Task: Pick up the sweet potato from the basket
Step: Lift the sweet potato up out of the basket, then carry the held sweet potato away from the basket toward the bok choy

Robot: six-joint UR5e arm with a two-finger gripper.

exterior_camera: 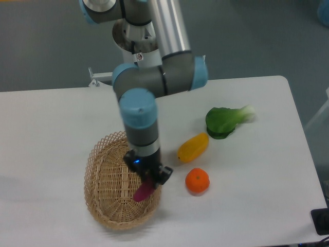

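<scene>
The magenta-purple sweet potato (142, 191) hangs tilted from my gripper (150, 181), whose fingers are shut on its upper end. It is over the right side of the tan wicker basket (105, 185), near the rim, and looks lifted off the basket floor. The arm's wrist hides the top of the sweet potato and part of the basket's right rim.
On the white table to the right lie an oblong yellow-orange fruit (193, 147), an orange (197, 181) close to my gripper, and a green leafy vegetable (224, 120). The arm's base stands at the back edge of the table.
</scene>
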